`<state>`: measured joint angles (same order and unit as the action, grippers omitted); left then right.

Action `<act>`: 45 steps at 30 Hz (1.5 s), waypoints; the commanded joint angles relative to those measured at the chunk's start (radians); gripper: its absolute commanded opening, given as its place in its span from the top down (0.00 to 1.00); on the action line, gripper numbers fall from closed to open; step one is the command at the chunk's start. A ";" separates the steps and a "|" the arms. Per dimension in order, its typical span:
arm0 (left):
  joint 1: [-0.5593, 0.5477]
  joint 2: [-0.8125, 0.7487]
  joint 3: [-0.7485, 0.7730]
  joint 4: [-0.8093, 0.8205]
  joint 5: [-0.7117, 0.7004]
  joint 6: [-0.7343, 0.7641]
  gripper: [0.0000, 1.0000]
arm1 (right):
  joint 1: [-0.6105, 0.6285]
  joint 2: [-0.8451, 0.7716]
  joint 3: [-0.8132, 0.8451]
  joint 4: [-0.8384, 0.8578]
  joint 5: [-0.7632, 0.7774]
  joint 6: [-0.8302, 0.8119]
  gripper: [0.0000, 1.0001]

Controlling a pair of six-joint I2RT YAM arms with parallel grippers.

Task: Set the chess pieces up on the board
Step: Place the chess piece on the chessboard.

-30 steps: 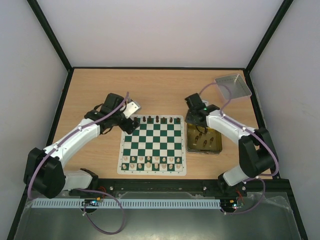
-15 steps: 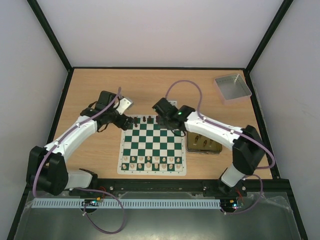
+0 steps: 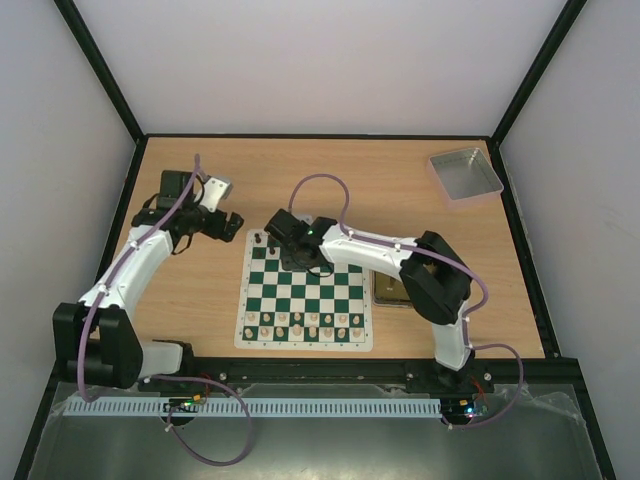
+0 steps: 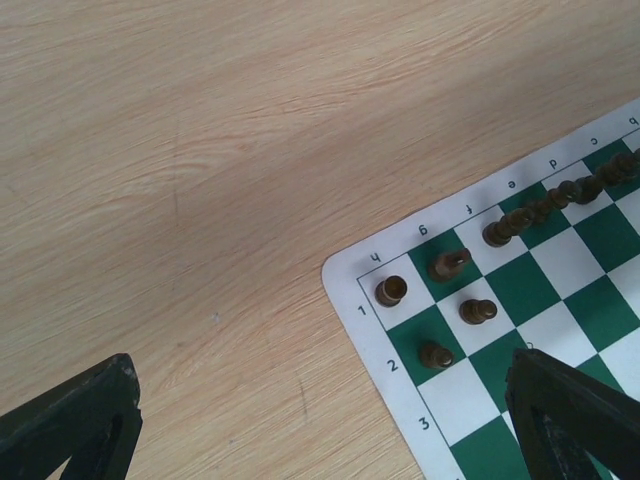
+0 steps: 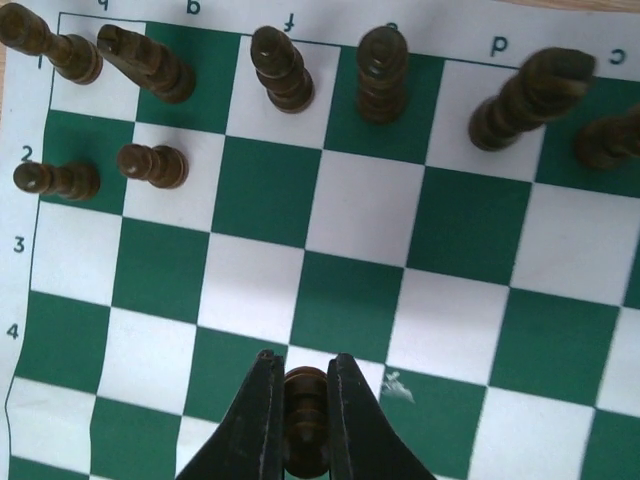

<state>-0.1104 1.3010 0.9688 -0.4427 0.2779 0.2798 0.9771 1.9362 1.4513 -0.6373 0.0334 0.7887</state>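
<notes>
On the board's (image 3: 303, 296) two nearest rows stand the cream pieces (image 3: 303, 322); the board itself lies flat on the table (image 3: 200, 300), midway between the two arm bases; just beside its right edge sits the tin (image 3: 391, 290), mostly hidden under the right arm; that arm reaches leftward across the far half of the board, and the right gripper (image 5: 302, 366) is clamped on a single dark piece, the held piece (image 5: 305, 425), which stands upright between the two black fingers (image 5: 262, 400) over the bare middle squares, short of the dark rows; how high it hangs above the mat I cannot tell; beyond it two dark pawns (image 5: 152, 163) stand on h2 and g2, side by side but apart; on the far row the dark pieces (image 5: 382, 72) stand one to a square from h across to c, as far as the right wrist view reaches; off the board's far-left corner the left gripper (image 4: 320, 358) hangs with its fingers (image 4: 80, 425) spread wide and nothing between them, bare wood and the h1 corner showing in the gap; at the table's far right corner, well apart from everything else, lies the grey tray (image 3: 465, 172).
</notes>
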 commanded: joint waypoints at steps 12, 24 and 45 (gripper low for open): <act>0.135 -0.030 0.040 -0.071 0.191 -0.003 0.01 | 0.003 0.180 0.197 0.007 0.006 -0.063 0.96; 0.159 -0.055 0.041 -0.090 0.238 0.004 0.01 | -0.011 0.261 0.273 -0.015 0.018 -0.083 0.96; 0.163 -0.041 0.032 -0.088 0.260 0.006 0.01 | -0.058 0.260 0.219 0.027 0.017 -0.071 0.95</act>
<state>0.0452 1.2694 0.9848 -0.5163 0.5156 0.2798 0.9260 2.2013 1.6875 -0.6189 0.0299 0.7177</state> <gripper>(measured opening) 0.990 0.045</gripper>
